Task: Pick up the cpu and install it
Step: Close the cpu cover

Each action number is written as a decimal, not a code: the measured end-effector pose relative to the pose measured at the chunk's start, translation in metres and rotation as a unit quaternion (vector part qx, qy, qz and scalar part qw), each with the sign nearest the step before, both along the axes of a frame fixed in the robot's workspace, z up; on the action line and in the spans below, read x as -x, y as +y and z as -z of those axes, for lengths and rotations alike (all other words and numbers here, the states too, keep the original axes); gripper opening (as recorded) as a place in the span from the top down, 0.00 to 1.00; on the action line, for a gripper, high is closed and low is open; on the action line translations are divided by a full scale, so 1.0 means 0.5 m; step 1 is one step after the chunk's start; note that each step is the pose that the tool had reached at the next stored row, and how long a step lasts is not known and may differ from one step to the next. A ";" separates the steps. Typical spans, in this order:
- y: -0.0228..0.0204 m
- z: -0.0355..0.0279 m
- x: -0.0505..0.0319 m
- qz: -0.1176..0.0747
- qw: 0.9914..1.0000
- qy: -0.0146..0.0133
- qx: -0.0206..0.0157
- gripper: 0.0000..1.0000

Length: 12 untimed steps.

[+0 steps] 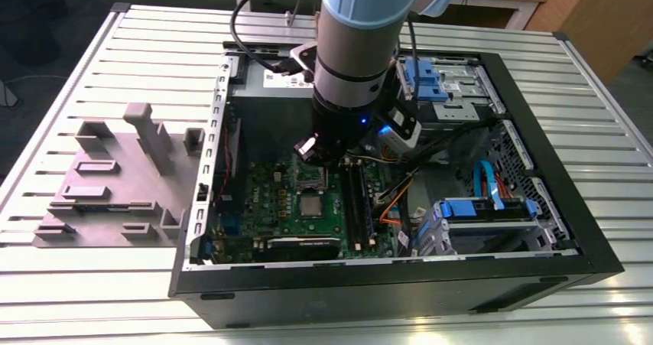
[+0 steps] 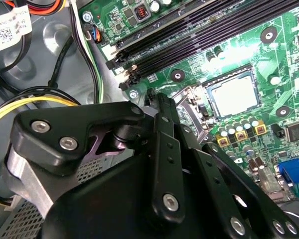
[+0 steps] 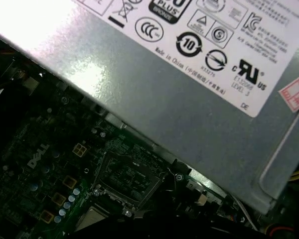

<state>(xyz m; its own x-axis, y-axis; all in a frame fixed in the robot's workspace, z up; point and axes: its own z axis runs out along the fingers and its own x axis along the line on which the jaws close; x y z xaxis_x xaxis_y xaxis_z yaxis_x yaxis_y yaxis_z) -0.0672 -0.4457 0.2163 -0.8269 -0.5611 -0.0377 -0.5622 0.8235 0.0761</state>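
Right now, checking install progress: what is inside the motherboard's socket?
The cpu lies in the socket, silvery top showing; the hinged frame stands open. Anything beneath the cpu is covered.

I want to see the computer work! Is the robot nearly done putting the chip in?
Nearly, it seems. Done: the cpu lies flat in its socket on the green motherboard. In hand: the end effector hangs low over the board, beside the chip. Left: the hinged metal frame is open, not yet shut over it.

cpu [image 1: 309, 205] on motherboard [image 1: 268, 207], motherboard inside case [image 1: 388, 288]
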 end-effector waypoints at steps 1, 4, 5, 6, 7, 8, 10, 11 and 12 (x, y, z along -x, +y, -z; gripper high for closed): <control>-0.0007 0.000 0.000 0.000 1.000 0.000 0.000 0.90; -0.0007 0.000 0.000 0.000 1.000 0.000 -0.001 0.90; -0.0008 0.000 0.000 0.000 1.000 0.000 -0.001 0.90; -0.0008 0.000 0.000 0.000 1.000 0.000 -0.001 0.90; -0.0008 -0.001 0.000 0.000 1.000 0.000 -0.001 0.90; -0.0008 -0.001 0.000 -0.001 1.000 0.000 -0.001 0.90; -0.0010 -0.001 -0.001 -0.007 1.000 0.000 -0.001 0.90; -0.0012 -0.001 -0.001 -0.010 1.000 0.000 -0.001 0.90; -0.0014 -0.001 -0.001 -0.012 1.000 0.000 -0.001 0.90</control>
